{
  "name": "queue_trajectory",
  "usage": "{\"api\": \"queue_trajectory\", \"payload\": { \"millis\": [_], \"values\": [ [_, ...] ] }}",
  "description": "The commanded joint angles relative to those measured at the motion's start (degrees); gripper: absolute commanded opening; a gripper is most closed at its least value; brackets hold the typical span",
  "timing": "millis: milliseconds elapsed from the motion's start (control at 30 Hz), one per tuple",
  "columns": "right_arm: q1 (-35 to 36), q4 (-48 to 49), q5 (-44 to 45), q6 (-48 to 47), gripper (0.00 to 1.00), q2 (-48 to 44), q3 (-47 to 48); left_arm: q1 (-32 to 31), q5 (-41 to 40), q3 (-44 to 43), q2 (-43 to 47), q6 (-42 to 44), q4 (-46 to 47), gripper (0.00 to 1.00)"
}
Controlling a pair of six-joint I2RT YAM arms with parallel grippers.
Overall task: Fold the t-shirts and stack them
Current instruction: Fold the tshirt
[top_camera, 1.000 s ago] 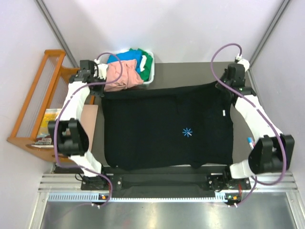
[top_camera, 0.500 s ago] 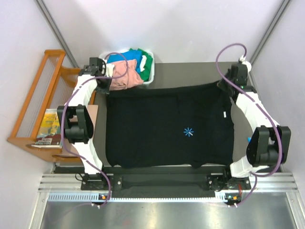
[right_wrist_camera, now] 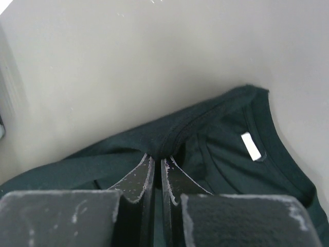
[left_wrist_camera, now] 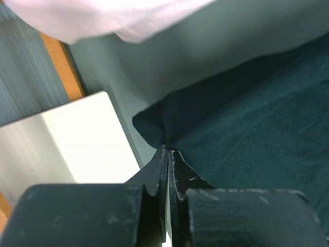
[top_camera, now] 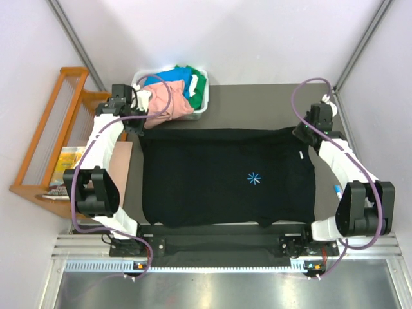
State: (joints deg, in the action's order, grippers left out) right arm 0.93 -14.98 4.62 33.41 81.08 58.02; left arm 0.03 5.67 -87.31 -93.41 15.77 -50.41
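Observation:
A large black t-shirt [top_camera: 219, 180] with a light-blue starburst mark [top_camera: 255, 178] lies spread flat across the dark table [top_camera: 251, 103]. My left gripper [top_camera: 140, 127] is shut on its far left corner [left_wrist_camera: 154, 126], the jaws pressed together on the cloth [left_wrist_camera: 167, 149]. At the far right edge, my right gripper [top_camera: 300, 132] is shut on a fold of the black shirt [right_wrist_camera: 169, 136] beside the collar, with a white neck label [right_wrist_camera: 250, 145] close by. Salmon-pink [top_camera: 172, 104], blue [top_camera: 168, 80] and green [top_camera: 199, 82] t-shirts are piled in the white bin [top_camera: 203, 105].
A wooden rack [top_camera: 48, 138] stands left of the table with a magazine [top_camera: 66, 167] on it. A pale board [left_wrist_camera: 77, 141] lies beside the shirt's left corner. The salmon-pink cloth [left_wrist_camera: 103, 15] hangs over the bin just beyond my left gripper. Grey walls close in on both sides.
Both grippers have drawn the shirt's far edge toward the near side, and that edge now runs straighter. The left arm's elbow swung in and back out.

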Motion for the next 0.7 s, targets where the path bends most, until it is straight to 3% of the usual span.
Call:
{"api": "queue_trajectory", "payload": {
  "millis": [0,300,400,667],
  "values": [
    [-0.4,0.2,0.7,0.4,0.0,-5.1,-1.5,0.1,1.4,2.2,3.2,0.7,-1.3,0.0],
    [-2.4,0.4,3.1,-0.7,0.0,-7.9,-1.5,0.1,2.1,2.9,4.6,0.8,-2.1,0.0],
    [-3.9,0.4,2.5,-0.8,0.0,-3.3,2.1,0.1,2.1,2.9,4.5,0.4,-2.1,0.0],
    [-5.7,2.2,-3.0,0.1,0.0,19.3,15.8,-1.9,2.3,3.6,4.5,-0.4,-2.0,0.0]
  ]
}}
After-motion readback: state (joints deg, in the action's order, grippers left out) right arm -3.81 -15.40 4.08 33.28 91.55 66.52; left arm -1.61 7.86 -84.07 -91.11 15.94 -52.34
